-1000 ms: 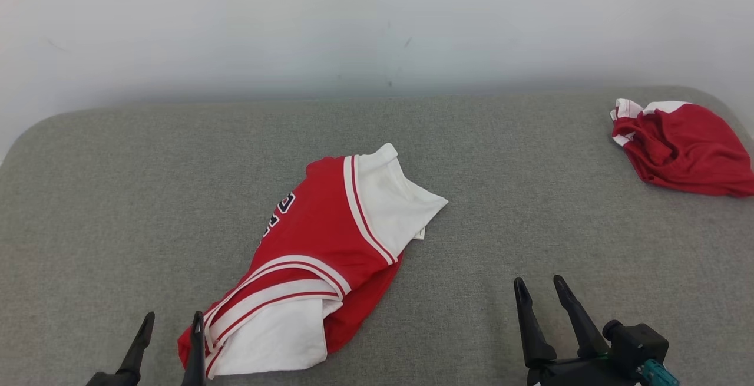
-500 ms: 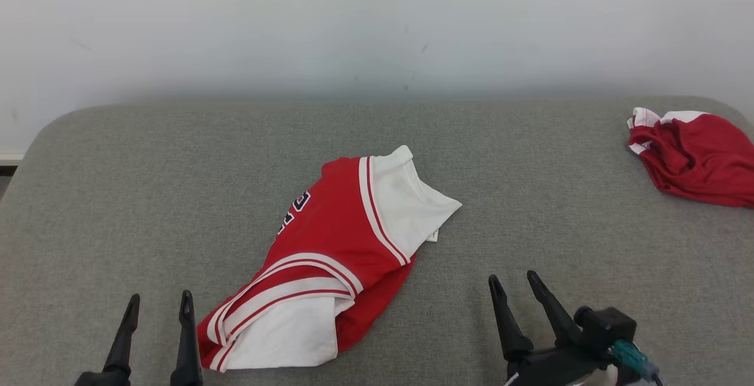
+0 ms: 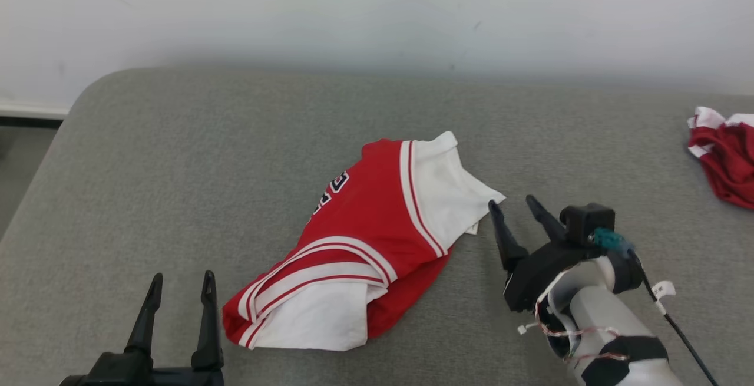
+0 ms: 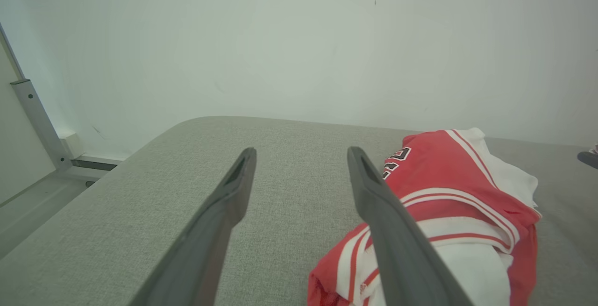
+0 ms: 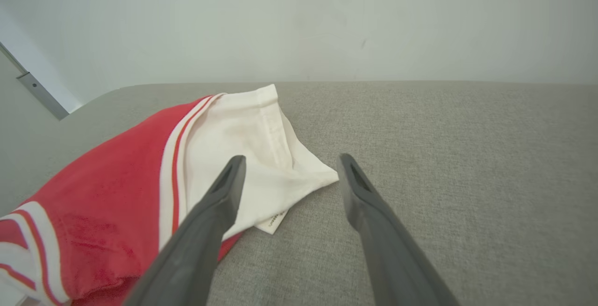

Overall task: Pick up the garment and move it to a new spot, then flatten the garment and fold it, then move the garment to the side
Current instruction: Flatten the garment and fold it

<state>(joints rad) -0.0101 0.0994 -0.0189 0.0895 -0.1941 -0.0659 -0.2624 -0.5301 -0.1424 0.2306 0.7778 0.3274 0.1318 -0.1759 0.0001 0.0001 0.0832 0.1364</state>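
My right tool (image 3: 511, 201), wide and empty, has come up beside shirt (image 3: 365, 233) white corner, centre-right; left tool (image 3: 182, 276) wide, lower left. Pickup next.

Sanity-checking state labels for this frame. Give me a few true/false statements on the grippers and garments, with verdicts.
1. The left gripper and right gripper both stand open and empty. True.
2. The right gripper is clamped on the cloth. False: its open fingers are at the white corner of the jersey, not closed on it.
3. The garment is spread out flat. False: the jersey lies bunched and partly folded over itself on the grey surface.
4. The left gripper is beside the jersey's near striped end. True.
5. A second red and white garment lies far off to the robot's right. True.
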